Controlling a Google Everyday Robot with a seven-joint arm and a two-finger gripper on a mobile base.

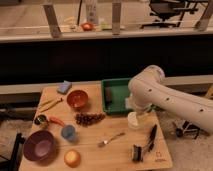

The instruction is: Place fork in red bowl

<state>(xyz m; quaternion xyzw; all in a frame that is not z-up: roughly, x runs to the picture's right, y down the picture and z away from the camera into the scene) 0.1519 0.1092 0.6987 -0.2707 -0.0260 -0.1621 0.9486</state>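
The silver fork (pixel 111 139) lies flat on the wooden table (pixel 115 159), near the front middle. The orange-red bowl (pixel 77 98) stands up and to the left of it, behind a bunch of dark grapes (pixel 90 118). My white arm reaches in from the right and bends down over the green tray's right side. My gripper (pixel 141 112) hangs at the arm's end, just above a white cup (pixel 134 120), to the right of the fork and higher than it. It is mostly hidden by the arm. Nothing shows in it.
A green tray (pixel 114 95) stands at the back middle. A purple bowl (pixel 39 146), a blue cup (pixel 68 132) and an orange (pixel 72 158) are at the front left. Black-handled utensils (pixel 150 137) lie at the front right. Yellowish sticks (pixel 50 104) and a blue sponge (pixel 64 87) are at the left.
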